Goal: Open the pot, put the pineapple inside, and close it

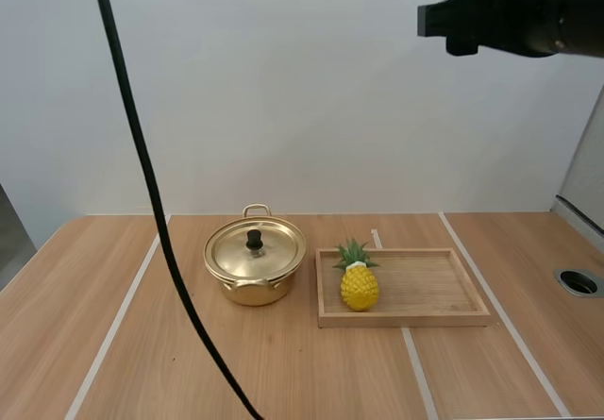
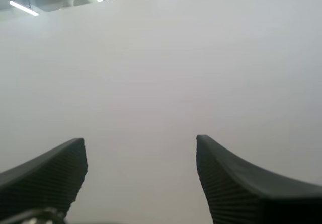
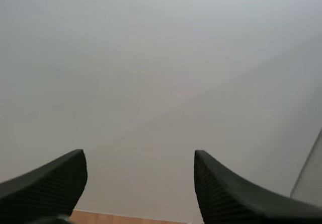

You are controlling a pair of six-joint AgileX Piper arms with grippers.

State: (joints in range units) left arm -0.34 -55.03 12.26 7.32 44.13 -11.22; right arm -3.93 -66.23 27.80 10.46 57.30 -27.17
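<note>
A gold pot (image 1: 255, 278) stands on the wooden table, its lid (image 1: 255, 248) on and topped by a black knob. Just right of it a yellow pineapple (image 1: 359, 283) with a green crown stands upright at the left end of a shallow wooden tray (image 1: 434, 288). My right arm (image 1: 510, 9) hangs high above the table's right side, far from both. In the right wrist view my right gripper (image 3: 138, 152) is open with nothing between its fingers, facing a white wall. My left gripper (image 2: 140, 139) is open too, holding nothing, toward the same blank wall.
White tape lines (image 1: 118, 321) run across the table (image 1: 85, 278). A round metal-rimmed hole (image 1: 578, 282) sits near the right edge. Bare wood lies in front of the pot and tray.
</note>
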